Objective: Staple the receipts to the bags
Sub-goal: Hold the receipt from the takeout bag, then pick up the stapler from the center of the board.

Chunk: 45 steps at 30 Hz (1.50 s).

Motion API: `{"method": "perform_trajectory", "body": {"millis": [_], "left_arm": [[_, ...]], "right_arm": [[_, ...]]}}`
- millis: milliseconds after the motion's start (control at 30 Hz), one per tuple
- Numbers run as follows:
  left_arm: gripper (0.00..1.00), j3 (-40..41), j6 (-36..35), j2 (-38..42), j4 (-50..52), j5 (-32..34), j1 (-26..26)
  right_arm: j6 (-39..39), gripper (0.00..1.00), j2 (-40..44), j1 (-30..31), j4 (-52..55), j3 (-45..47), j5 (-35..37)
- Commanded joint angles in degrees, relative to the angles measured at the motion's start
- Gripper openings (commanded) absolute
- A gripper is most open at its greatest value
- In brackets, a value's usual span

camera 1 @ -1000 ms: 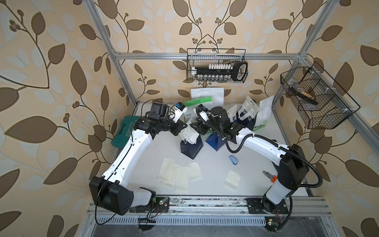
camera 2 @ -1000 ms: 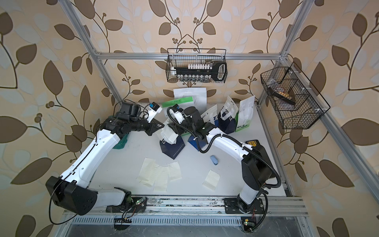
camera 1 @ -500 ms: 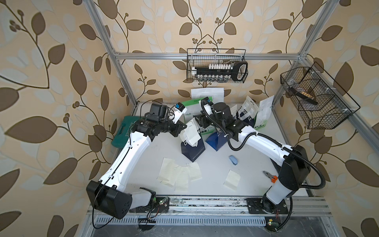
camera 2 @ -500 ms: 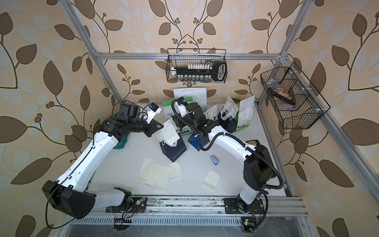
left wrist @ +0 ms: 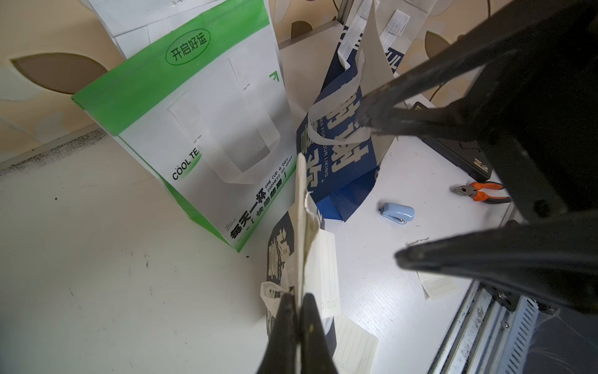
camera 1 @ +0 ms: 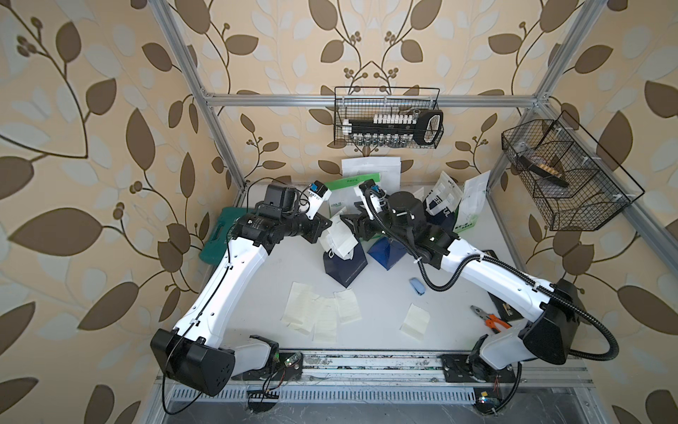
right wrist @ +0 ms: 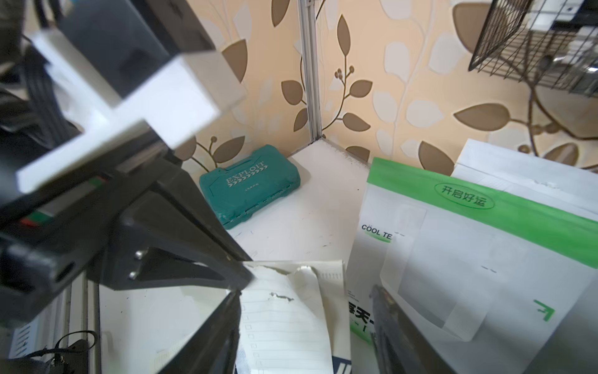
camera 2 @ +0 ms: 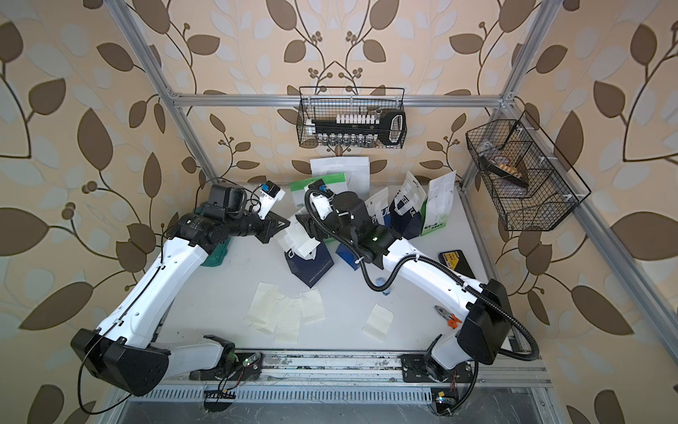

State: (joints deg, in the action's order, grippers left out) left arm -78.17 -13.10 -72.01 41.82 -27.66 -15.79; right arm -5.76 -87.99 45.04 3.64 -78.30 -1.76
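teal case (camera 1: 216, 235) far left, out of the way. left hand (left wrist: 299, 301) clamped shut on the top edge of the navy bag (camera 1: 345, 266) mid-desk, receipt (left wrist: 323, 268) apparently pinned against it. right hand (right wrist: 307, 291) just beside, jaws apart, empty. reads as the hold-for-stapling step. next, right hand must fetch the stapler (camera 1: 417, 285), lying on the desk (camera 1: 378, 341) by its own forearm, well apart from the bag. green-white bag (left wrist: 200, 129) and blue bag (camera 1: 385, 253) crowd behind. loose receipts (camera 1: 319, 310) in front, pliers (camera 1: 491, 319) far right.
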Motion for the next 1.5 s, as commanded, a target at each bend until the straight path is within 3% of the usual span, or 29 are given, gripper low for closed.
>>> {"method": "perform_trajectory", "body": {"millis": [0,167,300,467,567,667,833,1100,1467], "left_arm": [[0.00,-2.01,1.08,2.76,-1.17,-0.91,-0.31],[0.00,-1.99,3.40,3.97,-0.88,1.09,-0.47],[0.00,0.46,5.65,5.18,-2.18,3.97,-0.81],[0.00,2.16,8.70,5.60,-2.73,7.61,-0.92],[0.00,2.76,9.76,5.87,-3.11,7.40,-0.91],[0.00,2.32,9.76,6.12,-2.01,7.80,-0.95],[0.00,3.29,9.70,7.94,-2.64,8.63,-2.33],[0.00,3.68,8.36,8.68,-2.11,11.40,-6.02],[0.00,4.28,7.61,9.61,-2.10,13.25,-7.59]], "right_arm": [[-0.30,0.61,-1.52,0.08,2.08,-2.20,4.33],[-1.89,0.63,6.53,1.31,5.42,1.32,5.24],[-8.52,0.64,17.06,3.20,14.32,9.56,8.61],[-18.15,0.63,31.19,3.35,31.71,20.62,13.05],[-23.27,0.61,33.54,2.65,44.16,22.99,16.07],[-25.28,0.58,29.94,-0.19,51.87,24.45,14.88],[-20.52,0.53,19.30,-10.25,50.68,25.70,9.69],[-16.36,0.54,3.92,-13.59,47.69,19.47,12.13],[-15.25,0.61,-3.36,-14.01,40.42,19.56,10.20]]}}
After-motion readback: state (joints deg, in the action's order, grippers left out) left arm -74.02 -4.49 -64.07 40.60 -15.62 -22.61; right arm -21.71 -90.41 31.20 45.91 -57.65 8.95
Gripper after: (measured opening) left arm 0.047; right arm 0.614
